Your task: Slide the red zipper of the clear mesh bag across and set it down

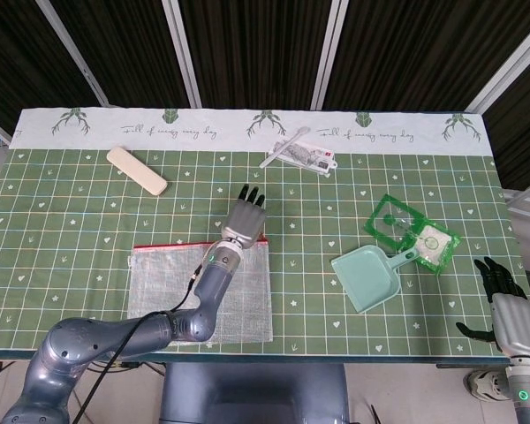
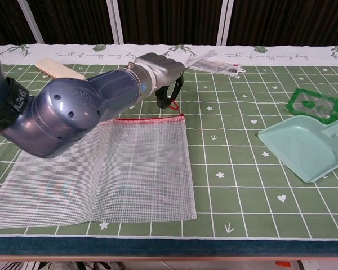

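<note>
The clear mesh bag [image 2: 118,163] lies flat at the front left of the table, its red zipper strip [image 2: 146,119] along the far edge. In the head view the bag [image 1: 194,283] is partly covered by my left forearm. My left hand [image 2: 160,70] hovers just beyond the bag's far right corner, fingers curled down. A red pull loop [image 2: 172,104] hangs from its fingertips, and the hand pinches it. From above, the left hand [image 1: 243,221] sits over the bag's top right end. My right hand [image 1: 503,305] hangs off the table's right front corner, fingers apart, holding nothing.
A teal dustpan [image 2: 301,143] lies right of centre, with a green packet [image 2: 318,105] behind it. A beige case [image 1: 136,170] sits at the far left. A packaged item [image 1: 300,154] lies near the back edge.
</note>
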Motion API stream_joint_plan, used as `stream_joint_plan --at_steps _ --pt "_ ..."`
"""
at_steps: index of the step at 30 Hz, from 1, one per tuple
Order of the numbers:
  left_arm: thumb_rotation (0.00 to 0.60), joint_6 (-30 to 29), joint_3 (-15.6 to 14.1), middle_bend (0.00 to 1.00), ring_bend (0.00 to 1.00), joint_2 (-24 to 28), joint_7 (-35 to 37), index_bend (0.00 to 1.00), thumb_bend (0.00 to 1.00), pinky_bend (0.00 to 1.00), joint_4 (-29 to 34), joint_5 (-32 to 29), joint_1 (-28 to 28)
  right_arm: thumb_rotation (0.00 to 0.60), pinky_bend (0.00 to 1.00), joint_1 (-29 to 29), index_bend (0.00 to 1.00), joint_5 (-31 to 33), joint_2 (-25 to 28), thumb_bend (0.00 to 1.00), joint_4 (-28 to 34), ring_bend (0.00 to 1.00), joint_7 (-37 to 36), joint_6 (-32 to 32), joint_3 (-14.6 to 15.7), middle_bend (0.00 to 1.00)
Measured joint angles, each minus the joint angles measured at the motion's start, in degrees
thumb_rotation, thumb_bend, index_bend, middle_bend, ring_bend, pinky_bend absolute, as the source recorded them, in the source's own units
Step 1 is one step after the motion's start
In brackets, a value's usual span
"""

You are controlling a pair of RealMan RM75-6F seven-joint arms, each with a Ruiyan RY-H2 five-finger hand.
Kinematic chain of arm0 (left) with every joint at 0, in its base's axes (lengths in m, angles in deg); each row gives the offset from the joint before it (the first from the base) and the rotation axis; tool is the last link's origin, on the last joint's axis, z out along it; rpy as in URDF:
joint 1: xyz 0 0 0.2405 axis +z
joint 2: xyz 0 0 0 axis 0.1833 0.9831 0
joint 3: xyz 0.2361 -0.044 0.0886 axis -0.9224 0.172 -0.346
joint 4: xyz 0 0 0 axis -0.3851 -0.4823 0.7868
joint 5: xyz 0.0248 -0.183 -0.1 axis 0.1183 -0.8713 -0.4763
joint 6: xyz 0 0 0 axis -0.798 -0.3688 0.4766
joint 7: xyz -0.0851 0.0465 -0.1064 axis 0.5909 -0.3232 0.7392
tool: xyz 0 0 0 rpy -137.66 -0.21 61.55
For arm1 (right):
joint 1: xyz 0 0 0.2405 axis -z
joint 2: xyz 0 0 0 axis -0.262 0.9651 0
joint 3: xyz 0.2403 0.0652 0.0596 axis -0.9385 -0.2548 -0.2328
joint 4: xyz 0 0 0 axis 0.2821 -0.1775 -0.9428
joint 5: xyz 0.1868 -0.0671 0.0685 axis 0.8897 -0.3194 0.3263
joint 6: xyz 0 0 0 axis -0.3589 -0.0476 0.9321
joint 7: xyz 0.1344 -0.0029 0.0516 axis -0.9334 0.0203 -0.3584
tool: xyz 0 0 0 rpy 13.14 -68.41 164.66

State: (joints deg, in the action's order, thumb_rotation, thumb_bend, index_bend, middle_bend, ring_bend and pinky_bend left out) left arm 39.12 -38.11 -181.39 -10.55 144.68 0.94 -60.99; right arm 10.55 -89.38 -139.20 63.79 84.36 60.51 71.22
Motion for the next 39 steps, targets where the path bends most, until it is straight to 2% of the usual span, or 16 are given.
stream_joint_plan --at_steps 11,20,23,28,32,39 --pt "0.6 -3.3 2.8 0.16 0.0 6.4 0.3 0.61 0.46 0.0 10.5 0.6 -0.7 0.6 0.21 -0.2 0.0 1.0 0.2 0.16 0.8 0.0 0.5 -0.5 -0.2 0.0" --pt "0.6 -5.2 5.8 0.16 0.0 11.5 1.4 0.62 0.46 0.0 18.8 0.9 -2.2 0.6 0.21 -0.8 0.0 5.0 1.6 0.2 7.5 0.0 -0.4 -1.9 -1.9 0.0" --pt "0.6 -5.8 6.4 0.16 0.0 13.0 1.6 0.62 0.46 0.0 21.5 0.6 -2.7 0.6 0.22 -1.8 0.05 8.1 2.1 0.2 10.5 0.0 -0.1 -3.3 -3.1 0.0" --pt "0.6 -7.2 7.0 0.16 0.0 15.5 1.8 0.62 0.46 0.0 26.0 -0.4 -3.5 0.6 0.22 -5.1 0.18 15.4 2.3 0.21 15.9 0.0 1.7 -6.4 -6.1 0.0" --pt "0.6 -8.3 7.2 0.16 0.0 17.0 2.4 0.62 0.46 0.0 28.7 -0.9 -3.9 0.6 0.22 -8.5 0.2 22.8 1.8 0.23 19.6 0.0 3.4 -8.2 -9.0 0.01" --pt "0.6 -9.9 7.5 0.16 0.0 18.9 3.7 0.62 0.46 0.0 31.5 -2.1 -4.9 0.6 0.22 -17.8 0.22 40.4 -1.2 0.24 24.2 0.0 8.0 -10.2 -15.0 0.01"
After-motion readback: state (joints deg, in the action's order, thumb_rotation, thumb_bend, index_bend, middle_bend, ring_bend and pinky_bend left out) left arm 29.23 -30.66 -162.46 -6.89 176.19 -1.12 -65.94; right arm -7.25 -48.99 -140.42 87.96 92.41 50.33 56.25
